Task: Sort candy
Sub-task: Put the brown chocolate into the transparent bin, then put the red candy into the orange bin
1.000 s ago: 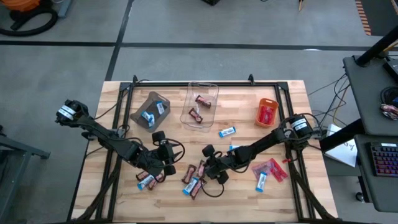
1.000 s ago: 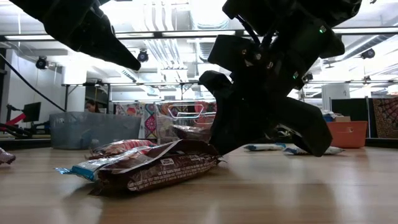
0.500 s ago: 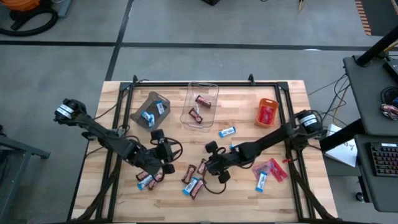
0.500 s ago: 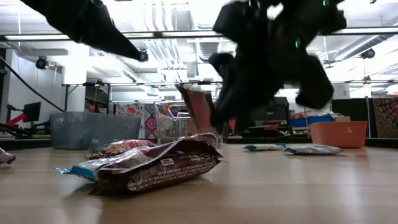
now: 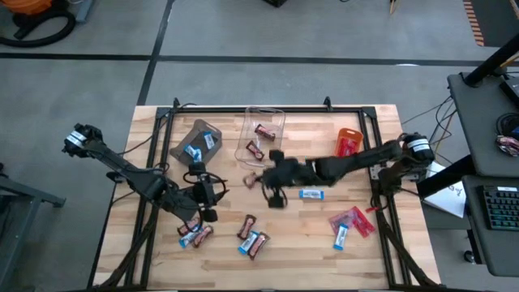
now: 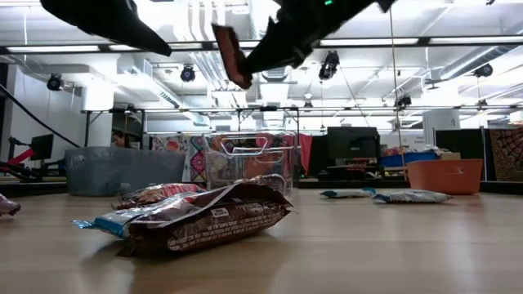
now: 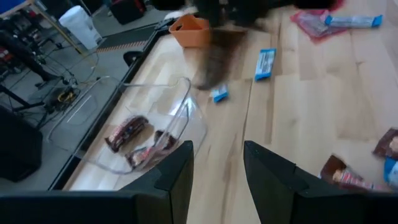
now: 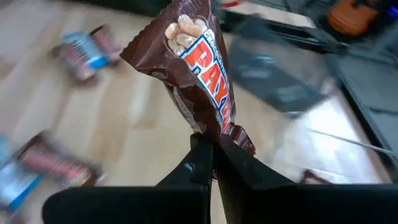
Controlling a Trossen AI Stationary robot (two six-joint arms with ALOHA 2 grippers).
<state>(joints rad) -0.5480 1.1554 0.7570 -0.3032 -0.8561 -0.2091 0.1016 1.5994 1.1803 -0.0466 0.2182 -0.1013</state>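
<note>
My right gripper (image 8: 213,148) is shut on a dark brown wrapped candy bar (image 8: 196,68), held high over the table's middle (image 5: 253,179), just near of the clear bin (image 5: 261,134). In the low view the bar (image 6: 230,51) hangs tilted far above the wood. My left gripper (image 7: 217,177) stands open with nothing between its fingers, above the table left of centre (image 5: 203,207). Loose candy lies flat on the wood: a brown and blue cluster (image 5: 253,239), a pair (image 5: 193,235), a blue bar (image 5: 311,194), and red wrappers (image 5: 354,220). My right gripper pinches the brown bar's crimped end (image 8: 235,138) between its two fingertips. The fingers slant a little downward and point toward the table's left. The rest of the bar stands up from the fingertips, across their line. It is lifted clear of the table.
A grey bin (image 5: 195,144) with blue candy stands at the far left. The clear bin holds brown bars. An orange bin (image 5: 348,146) with red candy stands at the far right. A black frame rail (image 5: 243,109) runs along the far edge.
My right gripper has risen steeply and gone toward the far edge and the clear bin, rolling as it went. It has carried the brown bar up off the pile at the table's near middle. My left gripper has risen a little.
</note>
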